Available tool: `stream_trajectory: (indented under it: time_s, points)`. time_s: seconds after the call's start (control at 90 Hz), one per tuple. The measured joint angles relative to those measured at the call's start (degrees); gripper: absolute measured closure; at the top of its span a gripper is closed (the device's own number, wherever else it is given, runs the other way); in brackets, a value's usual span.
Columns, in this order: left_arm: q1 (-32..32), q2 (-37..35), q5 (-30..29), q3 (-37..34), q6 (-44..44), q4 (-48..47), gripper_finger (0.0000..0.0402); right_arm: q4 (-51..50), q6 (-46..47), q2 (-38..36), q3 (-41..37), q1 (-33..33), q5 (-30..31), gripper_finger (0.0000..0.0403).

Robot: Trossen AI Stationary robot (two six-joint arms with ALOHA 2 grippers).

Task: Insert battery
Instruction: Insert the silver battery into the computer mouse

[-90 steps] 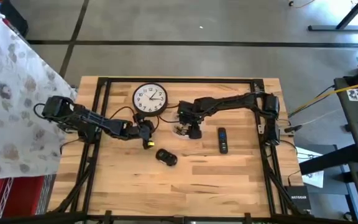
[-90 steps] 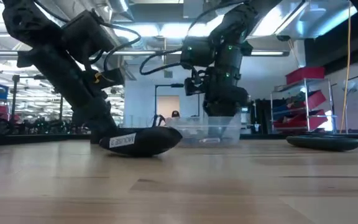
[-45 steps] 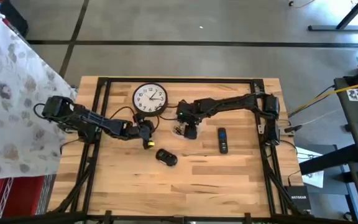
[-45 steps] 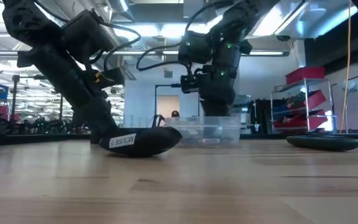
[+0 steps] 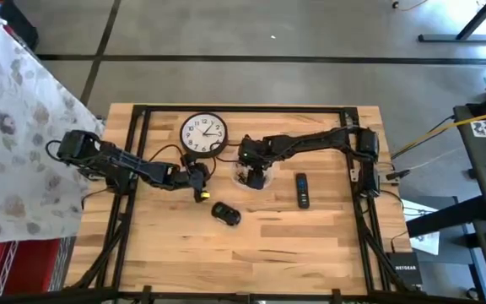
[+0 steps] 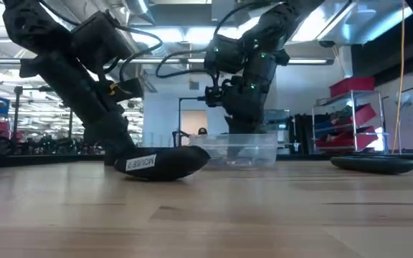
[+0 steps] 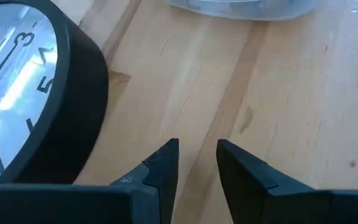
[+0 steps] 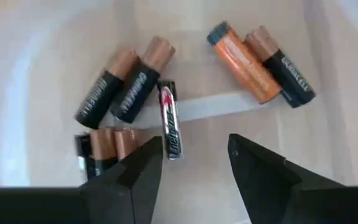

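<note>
Right end effector [image 8: 194, 160] shifted over container [image 5: 241, 176] – eight batteries [image 8: 170, 120], fingers apart

Black mouse [image 6: 165, 163] on table, clear tub [image 6: 239, 150] behind — remote [image 6: 373, 165] at right.

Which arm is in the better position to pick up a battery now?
The right. Its open gripper hangs over the clear tub of batteries. The left gripper is low beside the clock, empty.
</note>
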Motion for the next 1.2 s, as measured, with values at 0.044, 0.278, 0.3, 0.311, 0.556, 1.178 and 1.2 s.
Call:
stream_trajectory:
  time_s: [0.044,0.278,0.3,0.311,0.556,1.178,1.2]
  points:
    - [-0.01,0.00,-0.02,0.02,0.00,0.00,0.0306,1.83,0.01,0.00,-0.75,-0.02,-1.56,0.0230]
    - [0.00,0.00,-0.03,0.02,0.04,0.27,0.0306,7.56,0.81,0.73,-4.52,0.00,-2.77,0.0269]
    - [0.00,0.00,-0.04,0.02,0.05,0.27,0.0306,8.15,0.89,1.21,-4.78,0.00,-2.82,0.0278]
    - [0.00,0.00,-0.05,0.02,0.05,0.26,0.0306,8.43,0.91,1.36,-4.87,0.00,-2.88,0.0283]
    - [0.00,0.00,-0.09,0.02,-0.27,0.39,0.0306,9.35,1.70,3.28,-4.88,0.07,-1.48,0.0390]
    - [-0.01,0.00,-0.68,0.02,-0.07,-0.17,0.0306,-13.55,5.40,-6.15,11.33,3.48,8.70,0.0401]
    - [-0.01,0.00,-0.68,0.02,0.05,-0.21,0.0306,-13.86,6.05,-6.23,12.19,3.88,7.47,0.0401]
